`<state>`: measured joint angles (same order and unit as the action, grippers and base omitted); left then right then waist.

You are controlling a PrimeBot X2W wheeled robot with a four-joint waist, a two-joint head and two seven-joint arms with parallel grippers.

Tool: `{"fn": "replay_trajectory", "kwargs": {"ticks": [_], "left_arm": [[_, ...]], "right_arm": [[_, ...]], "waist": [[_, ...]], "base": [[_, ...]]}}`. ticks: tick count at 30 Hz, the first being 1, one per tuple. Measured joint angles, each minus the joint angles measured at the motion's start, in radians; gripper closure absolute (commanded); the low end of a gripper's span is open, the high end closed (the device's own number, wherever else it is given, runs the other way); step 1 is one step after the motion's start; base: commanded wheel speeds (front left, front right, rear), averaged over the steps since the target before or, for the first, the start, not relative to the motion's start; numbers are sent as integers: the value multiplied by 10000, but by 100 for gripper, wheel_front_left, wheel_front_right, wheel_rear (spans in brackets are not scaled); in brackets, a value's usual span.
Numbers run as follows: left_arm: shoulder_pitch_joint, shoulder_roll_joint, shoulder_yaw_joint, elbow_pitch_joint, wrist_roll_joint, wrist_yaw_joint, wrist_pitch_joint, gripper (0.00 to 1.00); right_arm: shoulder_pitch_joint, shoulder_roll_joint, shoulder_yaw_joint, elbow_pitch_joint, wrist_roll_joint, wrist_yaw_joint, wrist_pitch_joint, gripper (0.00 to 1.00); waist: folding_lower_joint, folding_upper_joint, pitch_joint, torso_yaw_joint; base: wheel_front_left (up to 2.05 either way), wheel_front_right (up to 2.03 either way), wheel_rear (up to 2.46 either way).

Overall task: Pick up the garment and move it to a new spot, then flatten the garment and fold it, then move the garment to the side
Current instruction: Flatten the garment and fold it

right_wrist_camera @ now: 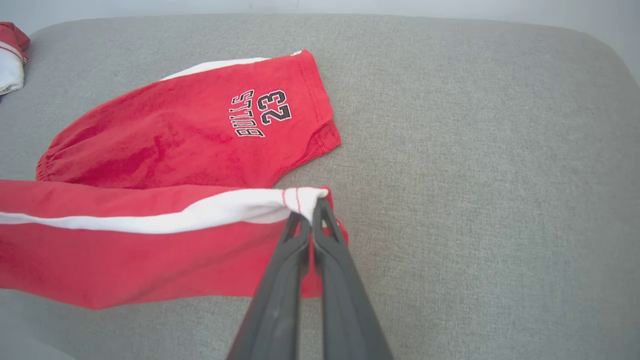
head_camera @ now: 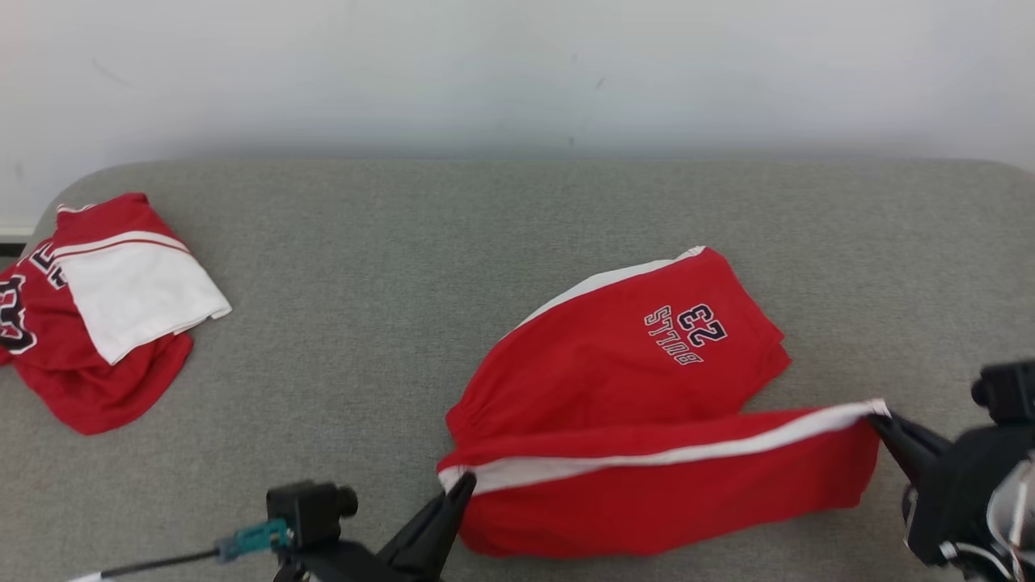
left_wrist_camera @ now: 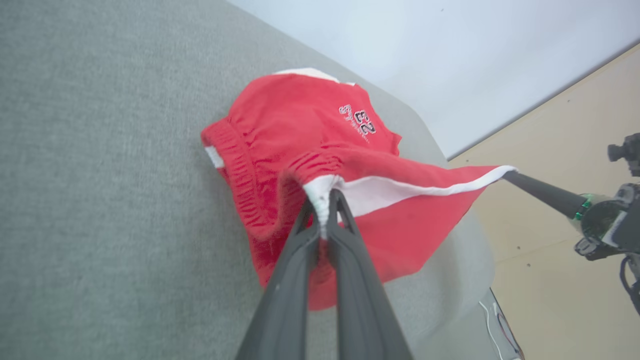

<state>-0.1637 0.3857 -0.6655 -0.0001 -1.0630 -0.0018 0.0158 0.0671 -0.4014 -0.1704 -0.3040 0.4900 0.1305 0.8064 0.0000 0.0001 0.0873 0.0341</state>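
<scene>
The garment (head_camera: 614, 364) is a pair of red shorts with a white side stripe and "BULLS 23" lettering, right of centre on the grey table. Its near leg is lifted and stretched between both grippers. My left gripper (head_camera: 462, 485) is shut on the waistband end at the white stripe; in the left wrist view the gripper (left_wrist_camera: 324, 200) pinches that white patch of the garment (left_wrist_camera: 300, 130). My right gripper (head_camera: 877, 418) is shut on the hem corner of the same leg, and the right wrist view has the gripper (right_wrist_camera: 311, 210) pinching the stripe's end of the garment (right_wrist_camera: 190, 135).
A second red and white garment (head_camera: 97, 315) lies bunched at the table's far left edge. The grey padded table (head_camera: 364, 267) runs back to a white wall. Beyond the table's end, the left wrist view takes in a tan upright panel.
</scene>
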Motion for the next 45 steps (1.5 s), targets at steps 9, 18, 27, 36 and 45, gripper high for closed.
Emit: {"fn": "replay_trajectory", "kwargs": {"ticks": [9,18,27,36,45], "left_arm": [[-1925,-1152,130,1806,272,-196,-387,100],[-3304,-2153,199,3321,424,-349,-886,100],[-3982,-2596,153,4034,631,-499,-1214,100],[-4478,-2869,12,4746,949,-433,-1708,0],[-3948,-2341,-77,4916,2063,247,-2569,0]], "right_arm": [[-3289,-1003,2015,2961,-435,0,-1799,100],[-6217,-1588,3271,5678,-1120,0,-3689,100],[-7753,-1659,3958,7476,-1421,0,-4777,100],[-8417,-1325,4251,8830,-1298,0,-5281,0],[-7954,-1434,3802,9097,-796,0,-3954,0]], "waist": [[1,0,489,555],[2,1,1419,1101],[2,1,2080,1569],[2,1,2308,1977],[-1,1,1592,1865]], "base": [[0,0,0],[0,0,0],[0,0,0],[0,0,0],[0,0,0]]}}
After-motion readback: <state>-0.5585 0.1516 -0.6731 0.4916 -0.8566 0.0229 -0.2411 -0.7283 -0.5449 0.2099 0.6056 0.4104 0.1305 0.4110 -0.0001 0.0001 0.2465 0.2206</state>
